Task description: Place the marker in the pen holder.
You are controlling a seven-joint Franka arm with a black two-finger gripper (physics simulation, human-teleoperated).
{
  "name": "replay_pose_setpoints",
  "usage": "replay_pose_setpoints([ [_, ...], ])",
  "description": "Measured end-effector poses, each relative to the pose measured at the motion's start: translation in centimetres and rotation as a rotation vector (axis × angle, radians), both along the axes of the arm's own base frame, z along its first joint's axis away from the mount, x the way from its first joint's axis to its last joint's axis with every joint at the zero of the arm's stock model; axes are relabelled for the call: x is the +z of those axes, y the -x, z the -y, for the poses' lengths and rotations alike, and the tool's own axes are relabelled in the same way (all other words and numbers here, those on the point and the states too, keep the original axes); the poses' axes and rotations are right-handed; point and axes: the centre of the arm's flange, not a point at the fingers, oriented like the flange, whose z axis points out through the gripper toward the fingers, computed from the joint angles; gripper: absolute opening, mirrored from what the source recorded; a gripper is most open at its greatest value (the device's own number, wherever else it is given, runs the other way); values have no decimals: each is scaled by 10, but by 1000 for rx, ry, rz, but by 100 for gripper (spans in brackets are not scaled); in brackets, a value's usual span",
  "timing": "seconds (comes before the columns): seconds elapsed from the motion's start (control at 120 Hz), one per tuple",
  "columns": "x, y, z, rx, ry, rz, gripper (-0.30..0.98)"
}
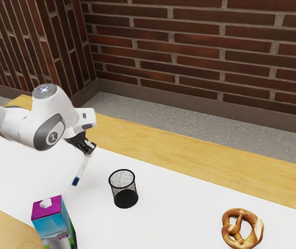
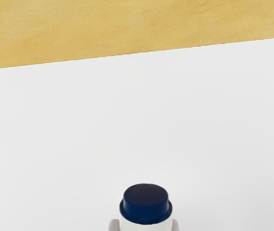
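Note:
My gripper [image 1: 90, 150] is in the air in the exterior view, left of the pen holder, shut on the marker [image 1: 81, 170]. The white marker hangs down at a slant, its blue end lowest. The wrist view has the marker's dark blue end [image 2: 145, 202] close up, with a fingertip edge at either side. A black mesh pen holder [image 1: 123, 189] stands upright on the white cloth, apart from the marker.
A carton with a purple top [image 1: 53, 220] stands near the exterior view's lower left. A pretzel [image 1: 242, 228] lies at the lower right. White cloth [image 1: 174, 207] covers the middle of the wooden table [image 1: 205, 150], and a brick wall rises behind.

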Motion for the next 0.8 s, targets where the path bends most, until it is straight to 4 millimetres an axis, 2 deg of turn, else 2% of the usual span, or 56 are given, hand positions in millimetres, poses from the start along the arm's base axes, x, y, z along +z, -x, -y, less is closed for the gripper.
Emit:
replay_pose_setpoints([
  [0.133, 58, 9, 20, -36, 11, 158, -10],
  [0.192, 77, 10, 40, -74, 12, 208, -10],
  [0.317, 100, 13, 104, -194, 21, 276, -10],
  [0.425, 116, 24, 131, -245, 25, 319, -10],
  [0.525, 119, 43, 151, -286, 23, 332, -10],
  [0.633, 105, 60, 161, -304, 27, 308, -10],
  [0.8, 87, 64, 168, -314, 35, 277, -8],
])
